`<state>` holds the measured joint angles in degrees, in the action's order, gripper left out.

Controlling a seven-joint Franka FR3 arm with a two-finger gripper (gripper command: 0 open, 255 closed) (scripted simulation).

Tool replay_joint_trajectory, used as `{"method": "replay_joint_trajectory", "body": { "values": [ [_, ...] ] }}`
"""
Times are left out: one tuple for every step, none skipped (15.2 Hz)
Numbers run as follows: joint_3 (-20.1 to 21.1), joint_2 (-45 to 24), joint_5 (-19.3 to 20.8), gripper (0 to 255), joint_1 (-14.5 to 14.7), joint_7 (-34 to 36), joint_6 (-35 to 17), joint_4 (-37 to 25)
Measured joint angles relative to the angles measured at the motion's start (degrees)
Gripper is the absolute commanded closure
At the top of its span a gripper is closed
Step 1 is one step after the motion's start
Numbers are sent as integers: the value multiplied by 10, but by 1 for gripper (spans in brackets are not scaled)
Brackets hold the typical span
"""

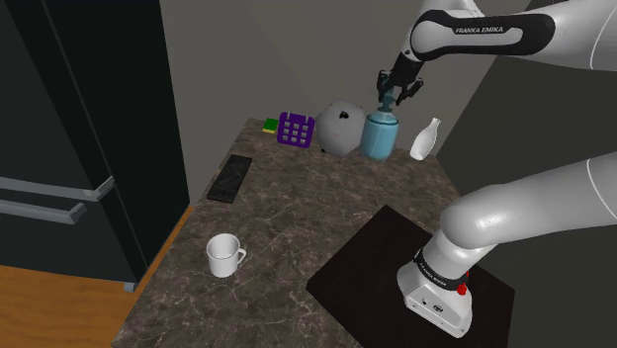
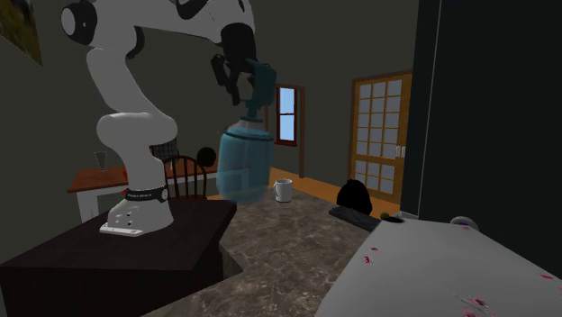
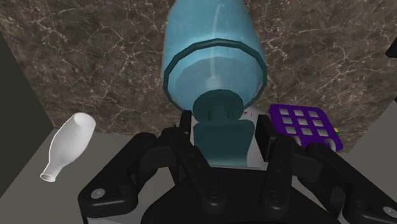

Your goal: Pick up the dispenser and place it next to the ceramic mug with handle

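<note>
Jaws: clamped on the pump head of the dispenser [image 3: 213, 57], one black finger [image 3: 185, 127] pressed to each side of it.
Gripper [image 1: 397, 94]: all black, pointing straight down from the end of the white arm [image 1: 514, 40], above the far end of the counter.
Dispenser: a see-through teal bottle with a darker teal collar and pump. It hangs upright under the gripper. In the second exterior view its base appears clear of the counter.
Counter [image 1: 297, 217]: dark brown marbled stone, running from the dispenser towards the mug.
Vase [image 1: 425, 138]: small and white, just beside the dispenser on the shoulder view's right, standing upright.
Dome [image 1: 341, 129]: a grey rounded object, just beside the dispenser on the shoulder view's left.
Rack [image 1: 296, 130]: purple with a grid of square holes, next to the dome on its far side from the dispenser.
Slab [image 1: 228, 178]: flat and black, lying on the counter between the rack and the mug.
Mug [image 1: 225, 255]: white with a handle, upright and open at the top. It stands near the counter's near end, well apart from the dispenser.
Stand [image 1: 435, 297]: the arm's white base on a black box at the shoulder view's lower right.
</note>
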<state>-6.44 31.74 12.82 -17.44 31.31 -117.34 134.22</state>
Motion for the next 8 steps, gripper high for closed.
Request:
{"method": "replay_joint_trajectory", "body": {
  "values": [
    [0, 0, -1, 255, 0, -1, 6, -6],
    [1, 0, -2, 255, 1, -2, 14, -15],
    [1, 0, -3, 255, 1, -3, 22, -22],
    [2, 2, -3, 255, 1, -4, 29, -27],
    [3, -1, -4, 255, 2, -4, 35, -37],
    [3, -2, -5, 255, 2, -7, 43, -45],
    [3, -1, -6, 255, 2, -8, 51, -52],
    [4, 0, -6, 255, 2, -8, 59, -59]
  ]
}}
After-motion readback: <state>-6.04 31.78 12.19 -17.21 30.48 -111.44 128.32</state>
